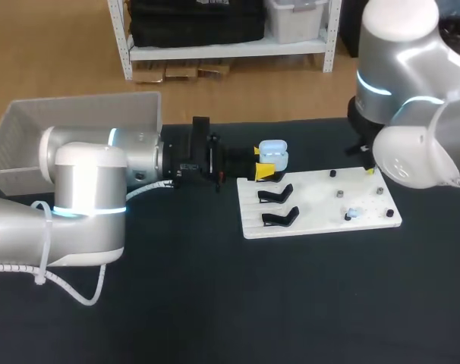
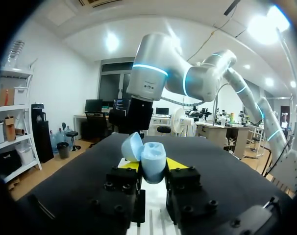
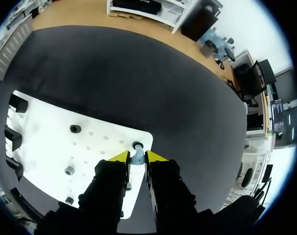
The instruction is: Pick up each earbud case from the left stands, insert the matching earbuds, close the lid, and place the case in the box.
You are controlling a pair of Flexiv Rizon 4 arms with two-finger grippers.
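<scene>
At the white board (image 1: 313, 199), left hand (image 2: 152, 165) pinches a rounded glossy case (image 1: 273, 152); right hand (image 3: 137, 155) pinches an earbud (image 3: 137, 158).

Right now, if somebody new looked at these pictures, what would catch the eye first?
First, the pale blue earbud case, its lid open, gripped in the left claw by the white board's far left corner. Next, the right claw at the board's far right corner, its yellow tips closed on a small blue earbud.

Bright even light fr overhead, soft shadows on dark table (image 1: 215, 303), mild glare on white board (image 1: 313, 196)
</scene>
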